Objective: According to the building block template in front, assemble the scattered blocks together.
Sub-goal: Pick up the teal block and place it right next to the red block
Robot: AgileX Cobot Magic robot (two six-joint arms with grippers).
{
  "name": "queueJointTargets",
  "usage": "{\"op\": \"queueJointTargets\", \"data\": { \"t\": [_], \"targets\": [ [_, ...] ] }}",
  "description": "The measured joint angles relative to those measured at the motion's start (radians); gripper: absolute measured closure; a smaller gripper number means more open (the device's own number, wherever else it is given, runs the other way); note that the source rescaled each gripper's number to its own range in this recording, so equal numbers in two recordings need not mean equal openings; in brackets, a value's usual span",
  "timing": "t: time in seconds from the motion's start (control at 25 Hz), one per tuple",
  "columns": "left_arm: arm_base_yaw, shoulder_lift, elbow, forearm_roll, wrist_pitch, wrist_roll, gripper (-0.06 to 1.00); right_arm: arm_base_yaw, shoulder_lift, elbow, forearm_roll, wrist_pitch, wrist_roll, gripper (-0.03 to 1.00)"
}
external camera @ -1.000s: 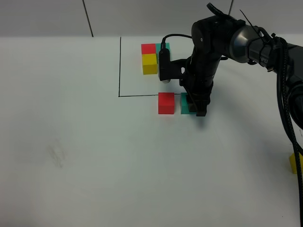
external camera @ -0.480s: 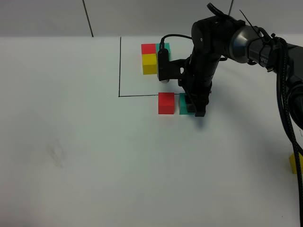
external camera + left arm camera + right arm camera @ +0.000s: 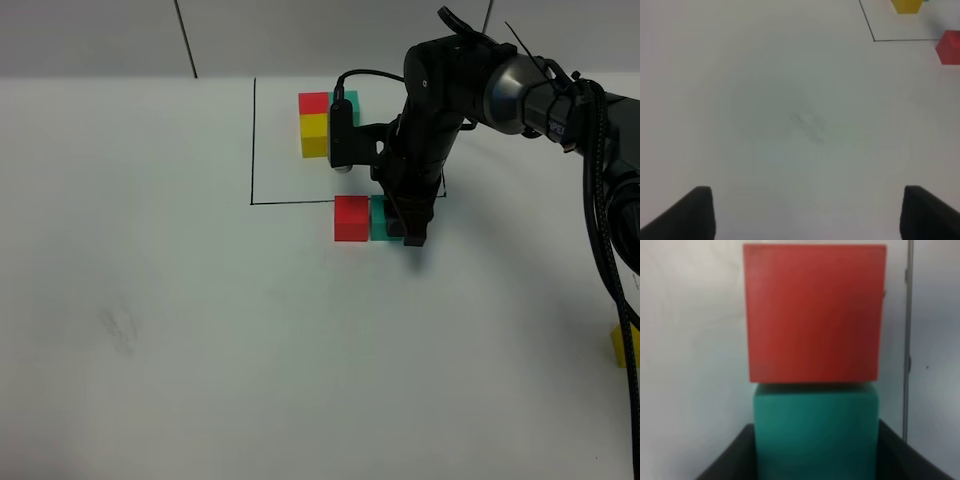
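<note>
Right fingers (image 3: 730, 460) pinch teal cube (image 3: 815, 435) just short of red cube (image 3: 814, 315); left fingers (image 3: 697, 212) spread; yellow cube (image 3: 625, 347) apart.

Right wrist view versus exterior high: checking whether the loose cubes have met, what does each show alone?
Only right wrist: the small teal-green cube just short of the small red cube, held between the fingers of the right gripper. Only exterior high: the black-framed three-cube template and a loose yellow cube far right. Both: those two cubes and the drawn black line.
</note>
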Motion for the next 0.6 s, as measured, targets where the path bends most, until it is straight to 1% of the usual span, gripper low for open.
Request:
{"op": "queueJointTargets", "data": {
  "t": [0.6],
  "targets": [
    [0.0,0.0,0.0,0.0,0.0,0.0,0.26,0.0,0.0,0.0,0.01,-0.003,-0.017,0.71]
  ]
}}
